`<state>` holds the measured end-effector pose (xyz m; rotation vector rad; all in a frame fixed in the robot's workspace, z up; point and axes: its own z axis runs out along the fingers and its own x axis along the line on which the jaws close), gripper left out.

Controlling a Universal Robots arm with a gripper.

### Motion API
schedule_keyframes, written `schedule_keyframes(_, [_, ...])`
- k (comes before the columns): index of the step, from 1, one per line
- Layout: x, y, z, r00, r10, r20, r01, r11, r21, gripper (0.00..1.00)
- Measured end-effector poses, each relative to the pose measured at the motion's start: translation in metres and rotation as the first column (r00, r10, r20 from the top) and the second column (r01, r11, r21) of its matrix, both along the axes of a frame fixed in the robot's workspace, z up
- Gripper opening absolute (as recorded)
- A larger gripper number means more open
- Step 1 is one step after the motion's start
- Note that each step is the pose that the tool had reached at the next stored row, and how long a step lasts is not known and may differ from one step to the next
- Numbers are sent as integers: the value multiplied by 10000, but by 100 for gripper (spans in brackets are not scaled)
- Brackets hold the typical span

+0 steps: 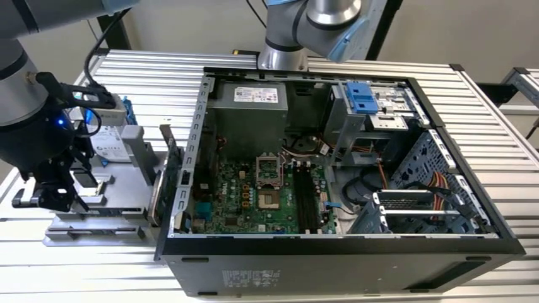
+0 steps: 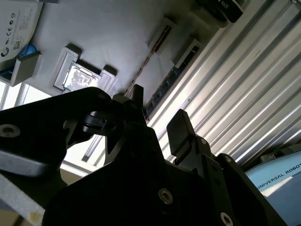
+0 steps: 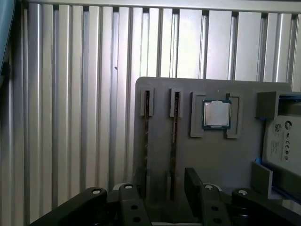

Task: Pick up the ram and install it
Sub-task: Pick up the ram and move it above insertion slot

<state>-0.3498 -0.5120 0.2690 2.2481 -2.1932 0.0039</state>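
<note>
Two thin ram sticks stand on edge in slots of a grey tray (image 3: 160, 155). In the first wrist view, one ram stick (image 3: 173, 136) runs down between my fingers, and the other stick (image 3: 146, 136) lies just by one fingertip (image 3: 138, 181). The second wrist view shows the bluish ram (image 2: 163, 89) leading in between the fingertips. My gripper (image 3: 165, 182) (image 2: 158, 111) is open, low over the tray and holding nothing. In the exterior view the gripper (image 1: 49, 192) hangs over the tray (image 1: 105, 218), on that view's left of the computer case.
The tray also holds a CPU (image 3: 216, 114) and a hard drive (image 3: 283, 141). An upright card with a bracket (image 1: 171, 167) stands between the tray and the open case (image 1: 337, 246). Black memory slots (image 1: 305, 202) lie on the motherboard. The table is ribbed metal (image 3: 70, 117).
</note>
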Motion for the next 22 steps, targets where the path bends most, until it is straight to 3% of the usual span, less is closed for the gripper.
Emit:
schedule_keyframes(11, [-2, -65, -99, 10000, -1, 0, 1, 10000, -13, 100])
schedule_keyframes(13, [-4, -102, -142, 10000, -1, 2, 1, 10000, -49, 100])
schedule_keyframes(22, [-13, -110, -215, 10000, -1, 0, 1, 9999, -108, 100])
